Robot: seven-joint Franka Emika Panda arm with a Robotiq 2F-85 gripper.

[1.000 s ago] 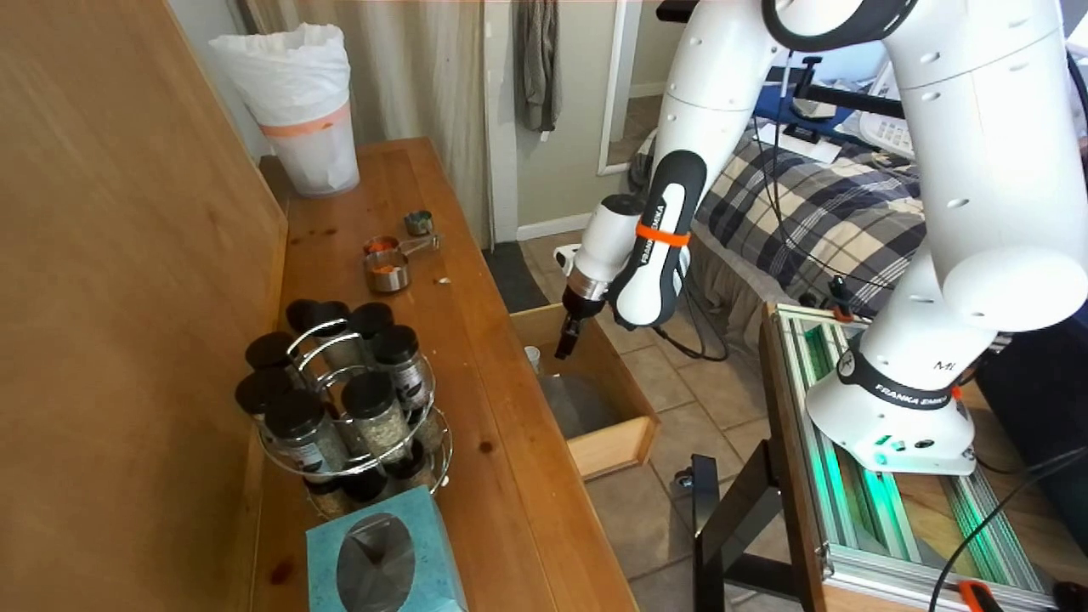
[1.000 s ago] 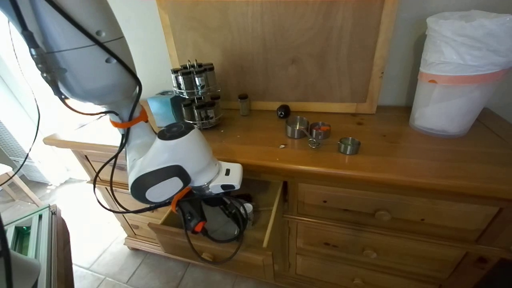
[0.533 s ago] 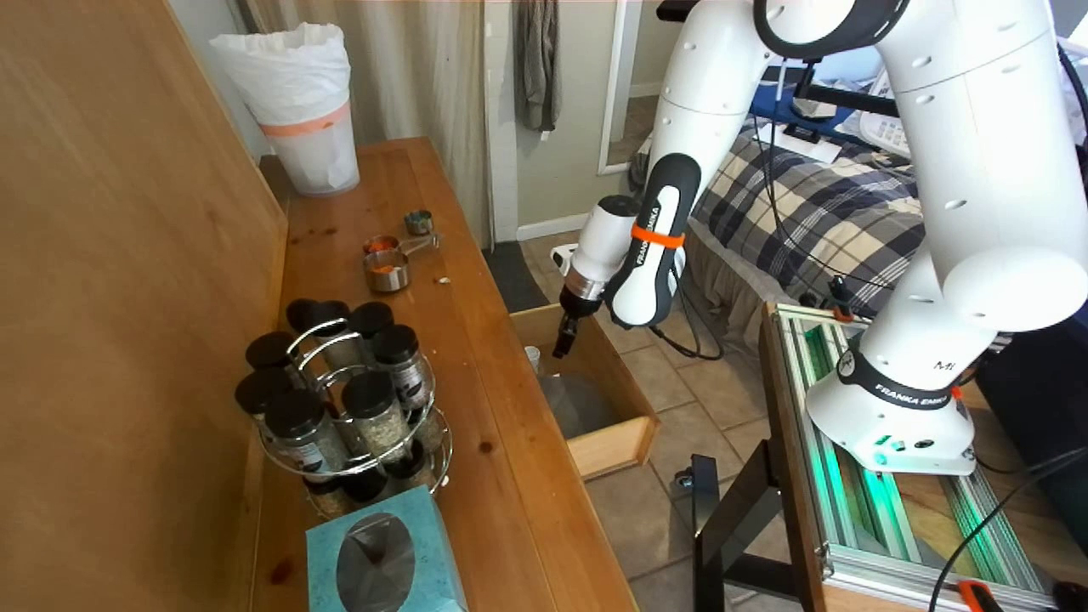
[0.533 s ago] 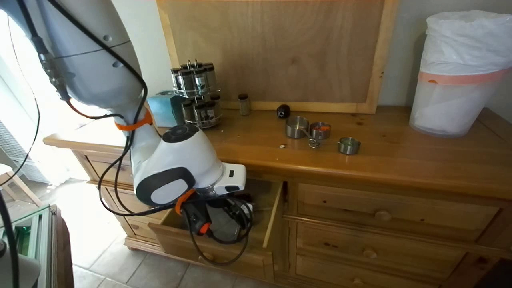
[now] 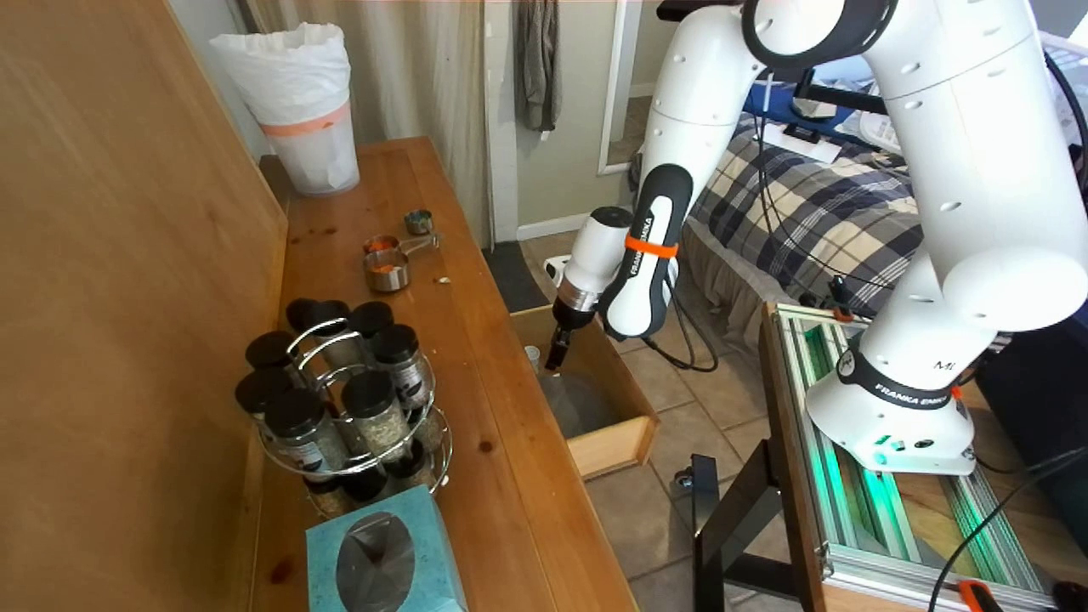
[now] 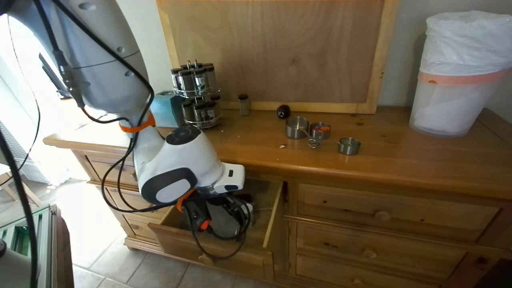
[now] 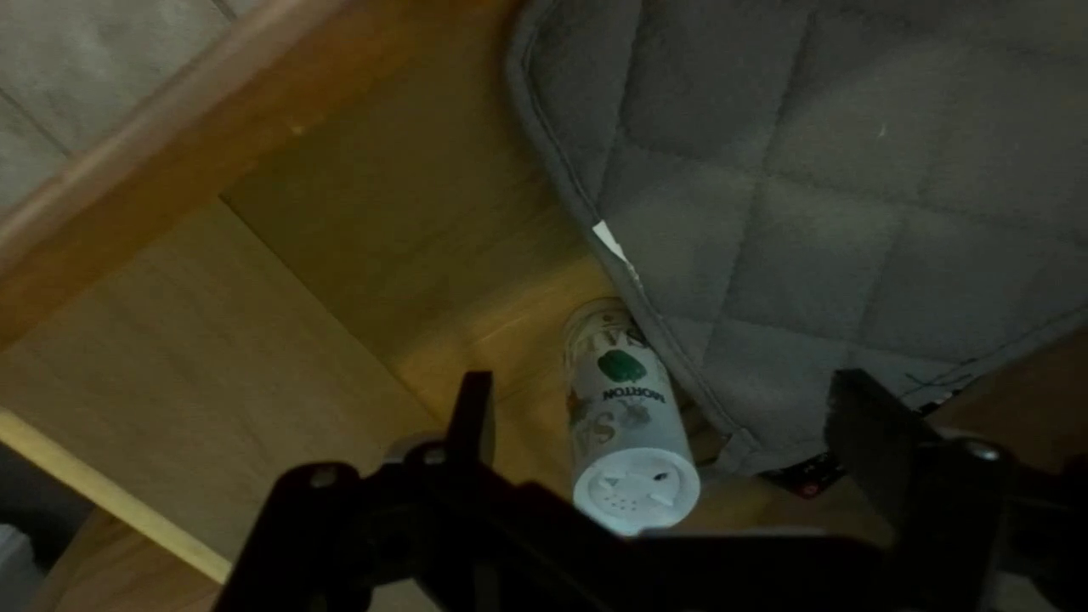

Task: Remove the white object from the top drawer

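We can see the white shaker down in the pulled-out top drawer, grey quilted mat just beside it. Our fingers are spread wide. In an exterior view a black cable partly blocks the shaker; metal cups and spice jars sit on the bench above.

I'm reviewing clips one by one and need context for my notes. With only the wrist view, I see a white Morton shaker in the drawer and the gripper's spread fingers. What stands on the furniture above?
Observer: Both exterior views show three metal measuring cups on the dresser top.
Operator: Anything taller up there?
Observer: Yes, a white-lined bin near one end.
Operator: Are the drawers next to this one pulled out too?
Observer: In an exterior view, the three drawers stacked beside the open top drawer are shut.
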